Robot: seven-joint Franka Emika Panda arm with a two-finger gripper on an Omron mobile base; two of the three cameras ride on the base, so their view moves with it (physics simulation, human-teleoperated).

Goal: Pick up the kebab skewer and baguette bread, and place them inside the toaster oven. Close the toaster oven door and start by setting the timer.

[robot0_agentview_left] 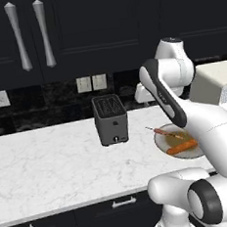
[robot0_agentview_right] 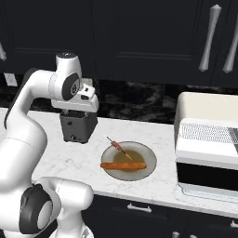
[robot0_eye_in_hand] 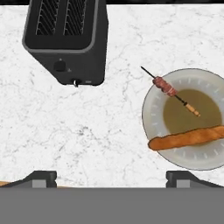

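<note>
On the counter your plate holds the skewer and, just beside it, the baguette, both flat and free for grasping; your gripper hovers high, fingers wide apart, holding nothing; the oven waits at right, seemingly open.

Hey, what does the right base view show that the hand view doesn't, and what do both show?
Right base view alone: the cream-white boxy toaster oven with its dark glass door, dark upper cabinets with silver handles, and the white arm.

Hand view alone: the two top slots of the dark-grey slot toaster, seen from above.

Both: that toaster, the round grey plate, the thin kebab skewer, the orange-brown baguette bread and the white marble counter.
</note>
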